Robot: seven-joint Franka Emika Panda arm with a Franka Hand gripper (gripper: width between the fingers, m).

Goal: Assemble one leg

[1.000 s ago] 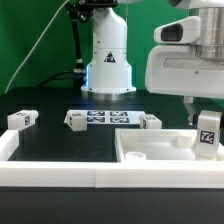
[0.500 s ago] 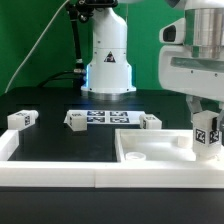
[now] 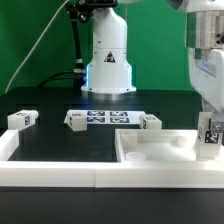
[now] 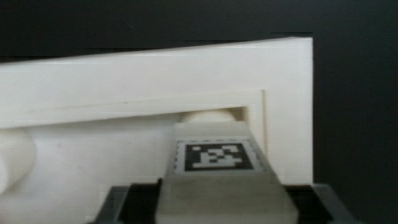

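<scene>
Grips the leg (image 3: 211, 136) firmly in the gripper (image 3: 210, 127), fingers closed in on its two sides, post upright, tag facing outward. Hangs low over the big white panel (image 3: 150, 152), close to the worktop's near edge and toward its corner on the exterior view's right, at the panel's front corner on that side. Cannot tell from the exterior view about contact with the panel floor: just above it or just on it.

In the wrist view, shows the leg (image 4: 217, 158) pinched between dark fingers (image 4: 139, 200), with a rounded socket (image 4: 210, 118) just beyond it, tucked inside the raised rim (image 4: 285, 70).

Probably screws the post into its socket. Risks from here:
- Missing the socket if lowered slightly off-centre, then jamming on its lip or against the rim wall.
- Tilting in the grip under that sideways load.
- Shoving the loose panel along the worktop if pressed down crooked.
- Slipping on smooth plastic if twisted hard.

Spare legs (image 3: 22, 119) and the marker board (image 3: 108, 117) well apart, across the middle of the worktop, out of harm's way.
</scene>
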